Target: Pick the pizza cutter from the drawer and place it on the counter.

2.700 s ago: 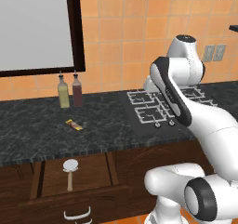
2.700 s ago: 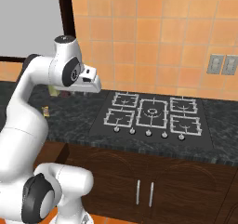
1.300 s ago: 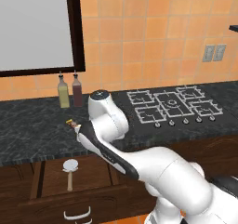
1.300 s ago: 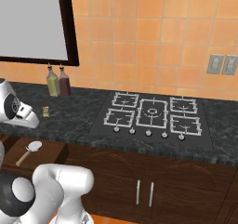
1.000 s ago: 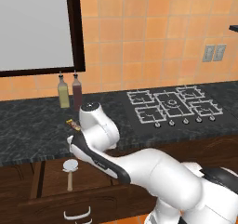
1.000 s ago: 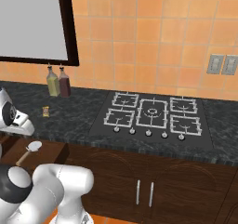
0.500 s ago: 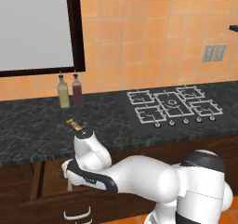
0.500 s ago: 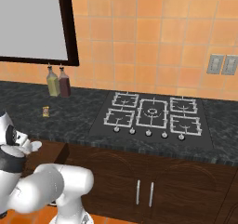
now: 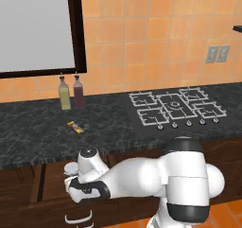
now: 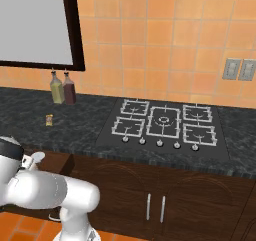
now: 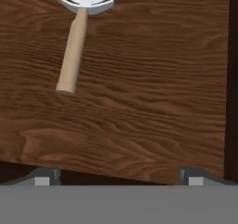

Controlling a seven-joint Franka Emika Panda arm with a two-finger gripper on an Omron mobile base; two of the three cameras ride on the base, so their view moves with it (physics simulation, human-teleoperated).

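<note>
Black speckled counter [image 9: 38,132] runs under the orange tiles, with two bottles [image 9: 70,92] and a small wrapped bar [image 9: 75,127] on it. Below it the drawer [image 11: 153,79] stands open, and the pizza cutter [image 11: 74,46] lies flat on its wooden floor (disc partly cut off). The gripper [image 11: 118,174] hangs above it, fingertips [image 11: 45,175] spread wide, holding nothing.

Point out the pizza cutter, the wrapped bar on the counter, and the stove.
pizza cutter [image 11: 73,51]: hand view, on its tan wooden handle.
wrapped bar [image 9: 75,127]: left base view, on the middle of its yellow-brown wrapper.
stove [image 10: 161,120]: right base view, on its centre burner grate.
</note>
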